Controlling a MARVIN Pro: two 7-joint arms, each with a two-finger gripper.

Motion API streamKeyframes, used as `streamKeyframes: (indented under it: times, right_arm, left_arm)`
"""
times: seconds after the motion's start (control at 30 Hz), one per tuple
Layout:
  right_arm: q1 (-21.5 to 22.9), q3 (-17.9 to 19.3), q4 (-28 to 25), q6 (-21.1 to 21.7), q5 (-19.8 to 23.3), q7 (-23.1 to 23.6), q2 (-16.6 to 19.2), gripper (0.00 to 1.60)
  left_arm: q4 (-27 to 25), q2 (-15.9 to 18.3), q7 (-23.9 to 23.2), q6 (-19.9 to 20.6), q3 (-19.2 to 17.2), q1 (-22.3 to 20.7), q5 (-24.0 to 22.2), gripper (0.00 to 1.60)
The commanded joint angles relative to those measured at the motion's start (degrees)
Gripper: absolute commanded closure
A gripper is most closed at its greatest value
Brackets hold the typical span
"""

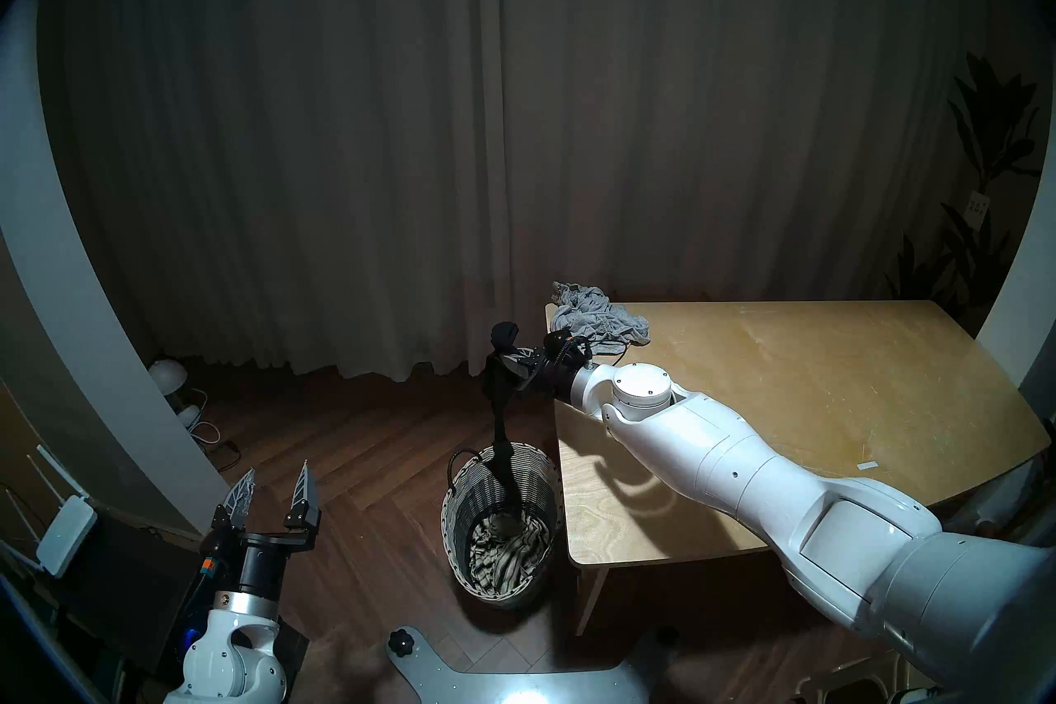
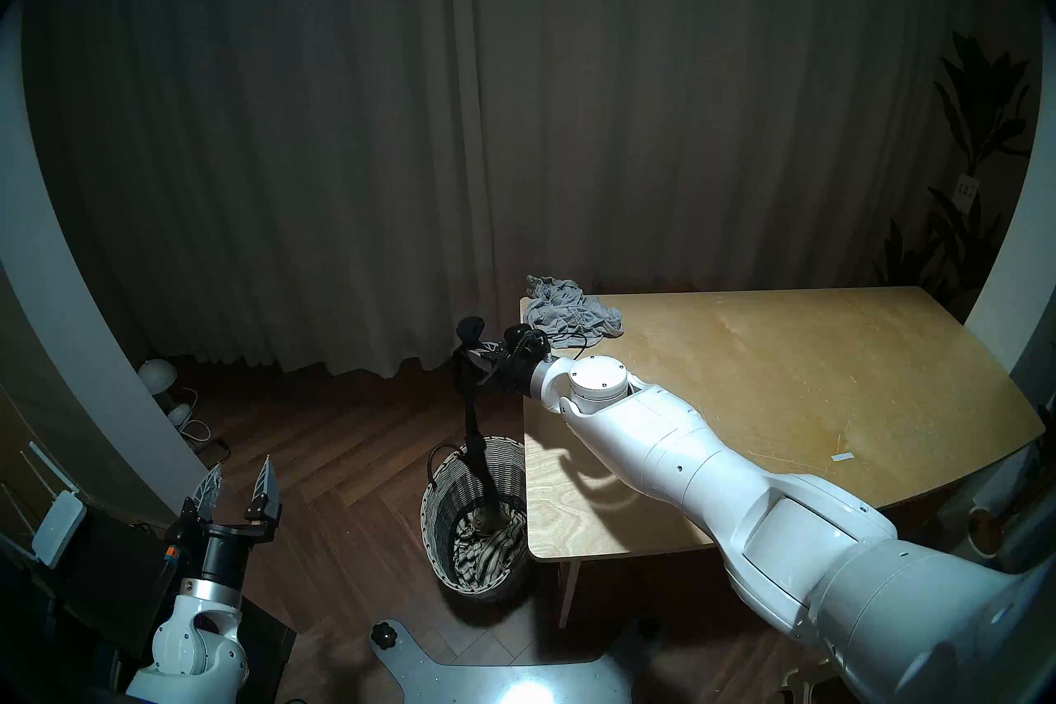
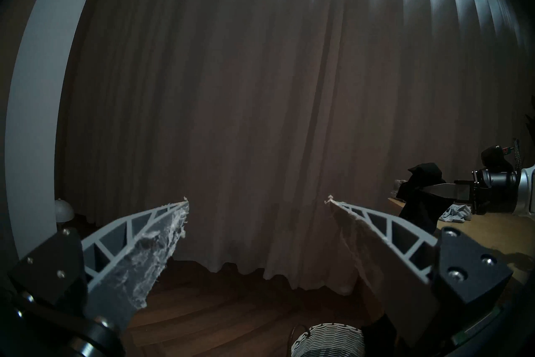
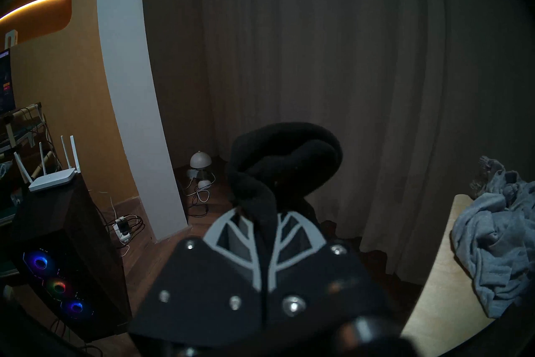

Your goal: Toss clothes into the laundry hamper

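Dangling limp and light, the black garment (image 1: 496, 400) is hanging from the right claw (image 1: 506, 360), clamped near its top, over the hamper (image 1: 457, 508); left claw (image 1: 274, 486) is gaping.

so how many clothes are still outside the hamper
2: a grey garment on the table corner, and a black one held in the right hand, dangling into the hamper.

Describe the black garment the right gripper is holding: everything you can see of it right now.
The black garment is soft, matte, knit-looking cloth, pinched between the shut fingers of the right gripper beside the table's left edge. A rolled loop of it bulges above the fingers; the rest hangs down as a long, narrow twisted strand, its lower end dipping inside the wicker hamper, above the striped garment lying there. Whether it touches that garment is unclear.
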Motion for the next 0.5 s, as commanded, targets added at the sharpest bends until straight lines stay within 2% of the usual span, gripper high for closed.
streamKeyframes:
  times: [0.0, 0.07, 0.13, 0.2, 0.23, 0.27, 0.3, 0.33, 0.47]
  right_arm:
    - [3.9, -2.9, 5.2, -0.8, -1.2, 0.4, -6.6, 1.6]
    - [4.2, -3.4, 8.0, -1.5, -0.3, 0.7, -7.4, 1.6]
    - [3.9, -2.1, 11.2, -1.6, -0.2, 0.7, -8.6, 1.6]
    - [3.5, -1.9, 12.4, -1.8, -0.1, 0.4, -8.3, 1.6]
    - [4.0, -2.0, 15.1, -3.0, -0.5, 0.4, -9.1, 1.6]
    - [3.5, -1.9, 14.5, -2.8, -0.6, -0.1, -8.5, 1.6]
    - [4.0, -2.0, 17.5, -4.0, -0.8, -0.1, -9.3, 1.6]
    - [3.5, -2.0, 17.1, -3.6, -0.9, -0.7, -8.7, 1.6]
    - [3.7, -2.2, 22.5, -3.6, -1.1, -1.8, -9.8, 1.6]
  left_arm:
    - [2.3, -0.5, -0.1, -0.2, 0.0, -0.8, -1.3, 0.0]
    - [2.9, -0.7, -0.6, -0.1, 0.5, -0.8, -2.0, 0.0]
    - [3.8, -0.7, -1.3, -0.1, 1.2, -1.3, -2.3, 0.0]
    - [4.8, -0.5, -1.9, -0.1, 1.9, -2.0, -2.1, 0.0]
    - [5.1, -0.4, -2.3, -0.2, 2.2, -2.3, -2.3, 0.0]
    - [5.4, -0.3, -2.5, -0.3, 2.3, -2.4, -2.4, 0.0]
    - [5.8, -0.2, -2.8, -0.3, 2.5, -2.7, -2.5, 0.0]
    - [6.1, -0.1, -3.1, -0.4, 2.7, -3.0, -2.6, 0.0]
    - [7.8, 0.3, -3.9, -0.4, 3.2, -3.8, -3.0, 0.0]
